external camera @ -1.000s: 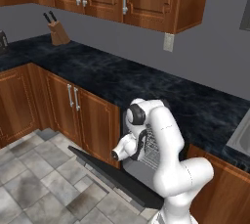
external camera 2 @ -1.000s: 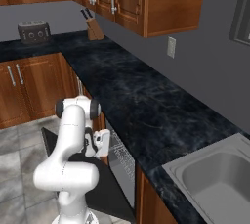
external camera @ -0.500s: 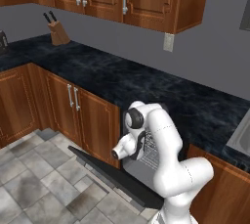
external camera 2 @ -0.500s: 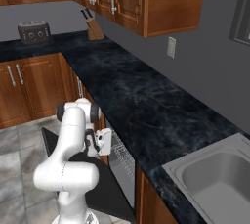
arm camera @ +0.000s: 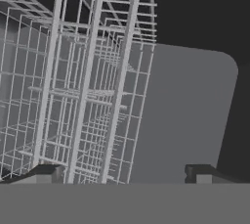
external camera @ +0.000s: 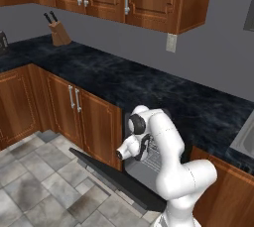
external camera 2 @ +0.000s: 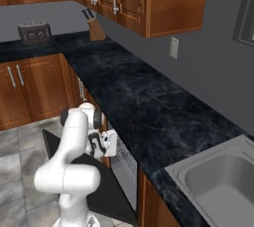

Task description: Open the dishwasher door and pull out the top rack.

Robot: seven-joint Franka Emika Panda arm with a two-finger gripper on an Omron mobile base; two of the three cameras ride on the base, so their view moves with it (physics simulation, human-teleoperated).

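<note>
Claw [arm camera: 124, 174] spread wide before top rack [arm camera: 83, 96]; base views show dishwasher door [external camera: 116, 179] lowered

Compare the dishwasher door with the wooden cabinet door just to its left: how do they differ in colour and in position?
The dishwasher door is dark grey; the wooden cabinet door is brown. The dishwasher door is open, dropped down towards the floor; the cabinet door is shut and upright. Both sit under the same black counter.
</note>
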